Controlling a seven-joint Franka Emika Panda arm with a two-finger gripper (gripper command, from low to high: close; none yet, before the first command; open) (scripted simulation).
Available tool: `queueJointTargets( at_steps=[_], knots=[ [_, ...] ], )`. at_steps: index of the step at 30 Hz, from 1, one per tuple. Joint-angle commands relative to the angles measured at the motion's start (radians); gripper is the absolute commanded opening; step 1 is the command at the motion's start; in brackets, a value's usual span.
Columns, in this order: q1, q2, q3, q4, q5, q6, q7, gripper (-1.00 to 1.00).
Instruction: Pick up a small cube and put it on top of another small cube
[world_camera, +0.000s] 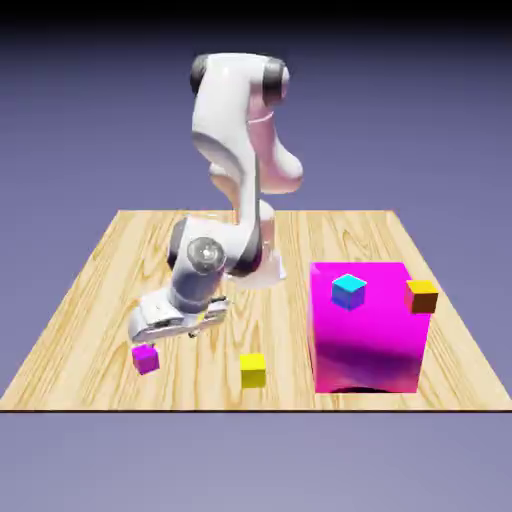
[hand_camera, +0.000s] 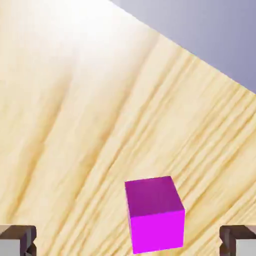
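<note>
Jaws: wide apart and holding nothing; I see both fingertips (hand_camera: 17, 240) at the bottom corners of the hand view with the small cube between them.
Gripper: my gripper (world_camera: 172, 322) hangs low over the desk (world_camera: 90, 300), above and slightly behind the small cube, not touching it.
Small cube: the purple-magenta small cube (world_camera: 146, 357) sits on the desk near the front edge, toward the exterior view's left; in the hand view it lies between the fingertips but off toward the right one (hand_camera: 154, 214).
Another small cube: the orange-topped cube (world_camera: 422, 296) rests at the far right edge of the big magenta block (world_camera: 365, 335), well apart from the small cube.
Other things: a cyan cube (world_camera: 348, 291) sits on top of the big block; a yellow cube (world_camera: 253, 370) lies on the desk between the small cube and the block.
Done so far: I judge only the approach is under way; nothing is grasped or lifted.
Left to do: centre over the small cube, descend, close, lift, carry it across to the orange-topped cube, set it on top, release.
</note>
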Motion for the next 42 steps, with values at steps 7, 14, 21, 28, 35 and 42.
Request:
queueJointTargets(
  at_steps=[7,14,21,28,35,42],
  knots=[
    [-0.043,0.172,-0.028,0.054,-0.092,-0.023,-0.019,0.0],
    [-0.023,0.118,-0.01,0.081,-0.06,-0.107,-0.045,-1.0],
    [0.022,0.047,0.232,0.253,-0.034,-0.227,-0.05,-1.0],
    [0.151,-0.009,0.485,0.38,-0.098,-0.377,-0.13,-1.0],
    [0.357,-0.051,0.739,0.456,-0.249,-0.553,-0.282,-1.0],
    [0.445,-0.043,0.784,0.353,-0.385,-0.544,-0.361,-1.0]
  ],
)
